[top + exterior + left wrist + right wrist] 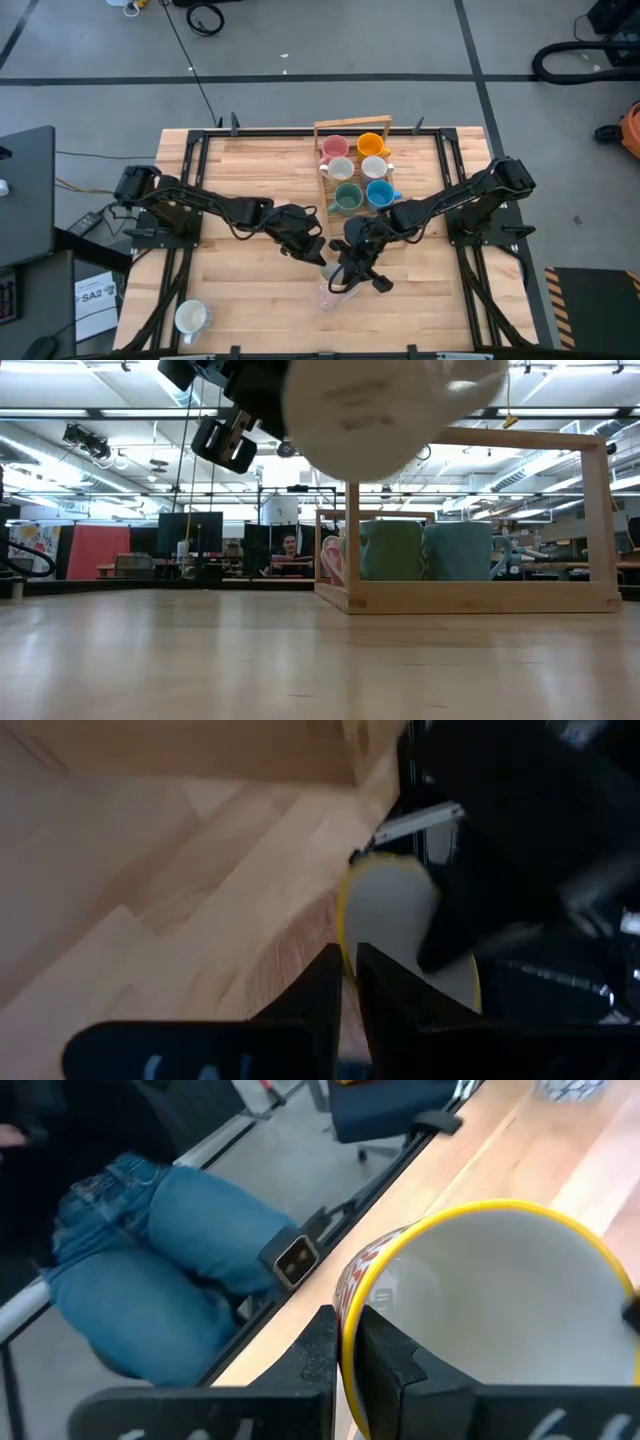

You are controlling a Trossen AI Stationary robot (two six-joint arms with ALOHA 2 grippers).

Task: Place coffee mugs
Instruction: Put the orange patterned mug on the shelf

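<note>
A white-lined mug with a yellow rim and a red pattern outside hangs above the table's middle, held between both arms. It fills the top of the low view. My left gripper and my right gripper are each shut on its rim. Several coffee mugs, pink, orange, white, green and blue, stand in a wooden crate at the table's far middle. One more white mug stands on its base near the near left corner. My left gripper pinches the mug's yellow rim between its two fingers, one finger inside the mug and one outside. The mug is lifted clear of the table and tilted. My right gripper pinches the yellow rim at another place, one finger inside the mug and one outside. It slants down from the table's right side. The mug hangs tilted above the table.
The crate's upright wooden frame and handle rise just beyond the held mug. Bare tabletop lies to the near left and near right. A person's legs in jeans show beyond the table's edge.
</note>
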